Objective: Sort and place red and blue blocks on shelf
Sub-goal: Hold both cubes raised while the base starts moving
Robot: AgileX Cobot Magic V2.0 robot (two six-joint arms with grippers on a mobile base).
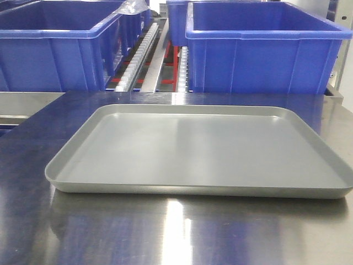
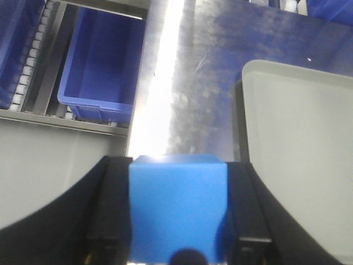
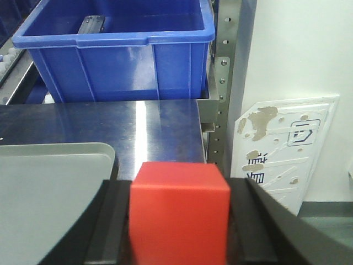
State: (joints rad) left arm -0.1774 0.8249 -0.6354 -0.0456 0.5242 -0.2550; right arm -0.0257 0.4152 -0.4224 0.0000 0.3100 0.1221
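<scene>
In the left wrist view my left gripper (image 2: 177, 232) is shut on a blue block (image 2: 177, 207), held above the steel table left of the grey tray (image 2: 300, 154). In the right wrist view my right gripper (image 3: 179, 232) is shut on a red block (image 3: 179, 212), held above the table's right end, right of the tray's corner (image 3: 49, 187). The front view shows the empty grey tray (image 1: 71, 165) on the steel table; neither gripper nor block shows there.
Two big blue bins (image 1: 55, 44) (image 1: 265, 49) stand behind the table, with a roller rack (image 1: 140, 55) between them. A blue bin (image 2: 102, 66) sits lower at the left. A shelf post (image 3: 223, 83) and a white wall panel (image 3: 284, 149) stand at the right.
</scene>
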